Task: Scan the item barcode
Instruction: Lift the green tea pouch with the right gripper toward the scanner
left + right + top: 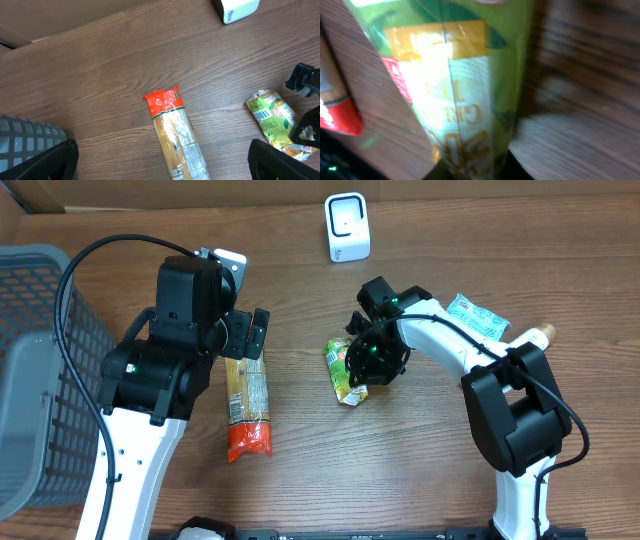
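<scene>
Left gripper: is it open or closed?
Open. The left gripper shows its fingers far apart at the left wrist view's lower corners, holding nothing; the pasta packet lies below.

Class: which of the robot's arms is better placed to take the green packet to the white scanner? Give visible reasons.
Probably right. The right gripper is down over the green packet, which fills its wrist view. The left gripper hangs open above the pasta packet, apart from the green one.

Green pouch (343, 375) + white scanner (347, 227)
Pouch crumpled, lying flat mid-bench (300, 300), barcode (263, 114) facing up; scanner upright nr far edge, well apart.
</scene>
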Robot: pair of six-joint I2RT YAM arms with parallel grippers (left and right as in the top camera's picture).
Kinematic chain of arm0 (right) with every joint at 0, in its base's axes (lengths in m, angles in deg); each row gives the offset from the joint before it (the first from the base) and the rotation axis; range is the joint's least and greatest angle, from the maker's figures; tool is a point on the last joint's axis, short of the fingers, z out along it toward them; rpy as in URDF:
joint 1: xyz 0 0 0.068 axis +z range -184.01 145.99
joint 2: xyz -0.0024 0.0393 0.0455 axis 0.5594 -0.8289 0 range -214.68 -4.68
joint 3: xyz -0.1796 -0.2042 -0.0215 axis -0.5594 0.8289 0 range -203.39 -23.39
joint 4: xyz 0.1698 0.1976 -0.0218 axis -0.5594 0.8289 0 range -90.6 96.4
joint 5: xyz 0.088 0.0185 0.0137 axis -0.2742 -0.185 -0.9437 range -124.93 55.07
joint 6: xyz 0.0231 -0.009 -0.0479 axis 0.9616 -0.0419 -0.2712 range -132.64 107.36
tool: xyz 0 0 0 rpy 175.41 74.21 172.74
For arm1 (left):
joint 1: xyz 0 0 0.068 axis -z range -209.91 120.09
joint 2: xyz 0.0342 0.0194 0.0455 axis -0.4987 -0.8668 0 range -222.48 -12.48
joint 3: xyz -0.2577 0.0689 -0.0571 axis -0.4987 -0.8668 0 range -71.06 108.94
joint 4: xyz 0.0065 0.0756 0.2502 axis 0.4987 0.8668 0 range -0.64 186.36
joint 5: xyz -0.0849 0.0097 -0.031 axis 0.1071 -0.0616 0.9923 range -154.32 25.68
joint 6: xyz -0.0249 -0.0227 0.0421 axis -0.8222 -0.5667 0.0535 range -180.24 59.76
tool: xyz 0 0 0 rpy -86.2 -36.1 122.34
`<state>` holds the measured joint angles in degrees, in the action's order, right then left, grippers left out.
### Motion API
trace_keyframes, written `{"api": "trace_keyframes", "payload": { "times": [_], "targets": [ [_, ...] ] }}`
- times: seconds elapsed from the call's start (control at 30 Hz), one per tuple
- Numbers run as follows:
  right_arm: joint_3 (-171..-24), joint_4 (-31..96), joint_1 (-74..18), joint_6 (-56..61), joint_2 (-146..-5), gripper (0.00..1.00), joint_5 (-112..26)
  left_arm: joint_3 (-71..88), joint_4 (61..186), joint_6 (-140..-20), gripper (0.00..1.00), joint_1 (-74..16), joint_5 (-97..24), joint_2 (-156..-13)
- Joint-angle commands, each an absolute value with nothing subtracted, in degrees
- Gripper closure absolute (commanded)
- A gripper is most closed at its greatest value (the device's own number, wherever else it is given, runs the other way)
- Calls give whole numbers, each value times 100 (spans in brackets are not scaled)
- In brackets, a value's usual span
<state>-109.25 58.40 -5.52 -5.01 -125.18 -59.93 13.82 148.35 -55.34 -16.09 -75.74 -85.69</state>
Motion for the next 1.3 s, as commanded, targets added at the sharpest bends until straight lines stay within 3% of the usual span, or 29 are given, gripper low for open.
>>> {"api": "trace_keyframes", "payload": {
  "times": [0.0,0.13,0.37,0.5,0.57,0.7,0.97,1.27],
  "targets": [
    [-10932,5844,-552,-518,-12534,83,-5966,1428,14830,-5444,0,-1602,-7633,-8593],
    [-10932,5838,-552,-428,-12534,48,-5966,1428,14828,-5444,0,-1602,-7633,-8593],
    [-10930,5814,-463,260,-12623,47,-5792,1428,14830,-5444,1,-1602,-7633,-8593],
    [-11113,6030,-299,214,-12921,51,-5713,1428,14830,-5444,1,-1602,-7633,-8593],
    [-11284,6155,-283,212,-13012,60,-5643,1428,14830,-5444,0,-1602,-7633,-8593],
    [-11349,6166,-316,212,-13010,96,-5711,1428,14830,-5444,0,-1602,-7633,-8593],
    [-11937,6526,-611,-328,-12671,96,-5888,1428,14830,-5444,0,-1602,-7633,-8593],
    [-13076,7149,-1451,-1958,-11928,96,-8541,1428,14830,-5444,1,-1602,-7633,-8593]
  ]
}}
